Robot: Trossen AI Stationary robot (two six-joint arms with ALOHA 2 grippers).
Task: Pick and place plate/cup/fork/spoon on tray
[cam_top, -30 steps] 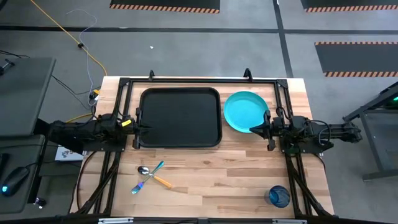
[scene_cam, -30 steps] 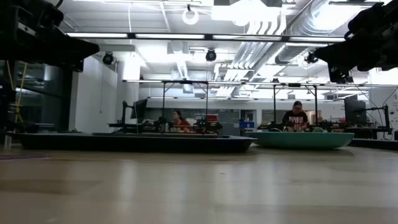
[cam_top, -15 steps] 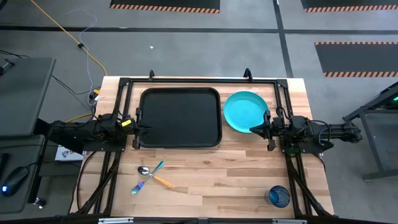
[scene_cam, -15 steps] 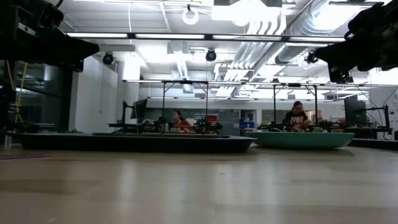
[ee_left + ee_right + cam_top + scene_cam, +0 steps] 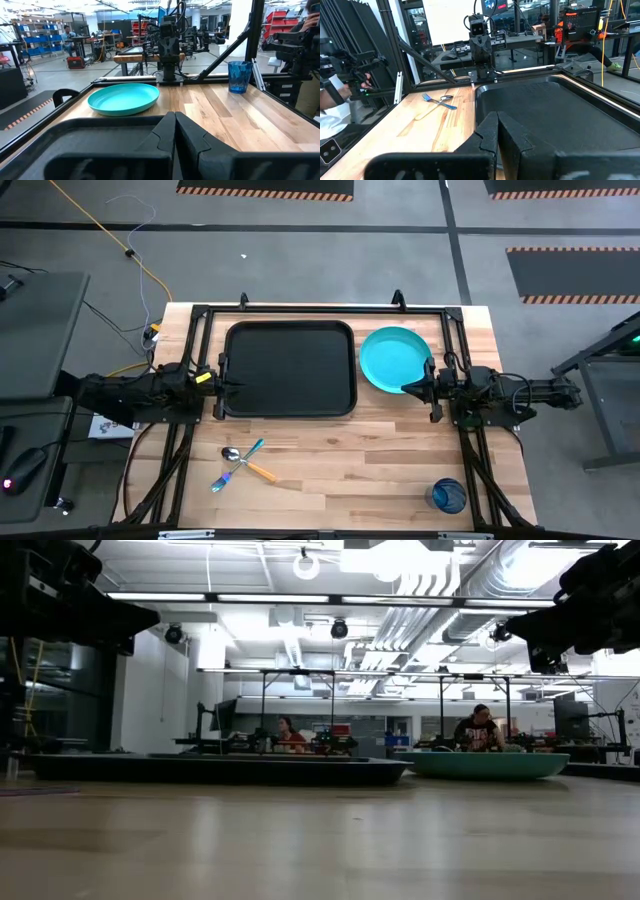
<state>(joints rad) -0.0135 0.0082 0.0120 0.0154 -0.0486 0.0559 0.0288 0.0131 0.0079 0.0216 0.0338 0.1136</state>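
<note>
The black tray (image 5: 290,368) lies at the table's far middle, and the turquoise plate (image 5: 393,358) rests flat just right of it. The blue cup (image 5: 448,496) stands upright at the near right corner. The teal-handled fork (image 5: 250,450) and the orange-handled spoon (image 5: 260,471) lie crossed at the near left. My left gripper (image 5: 222,385) is shut and empty above the tray's left rim. My right gripper (image 5: 406,388) is shut and empty by the plate's near right edge. The low view shows both arms raised above the table.
A black frame (image 5: 320,310) runs along the table's far edge and down both sides by the arm bases. Bare wood (image 5: 350,470) lies between the utensils and the cup. People sit at benches in the room behind the table (image 5: 480,725).
</note>
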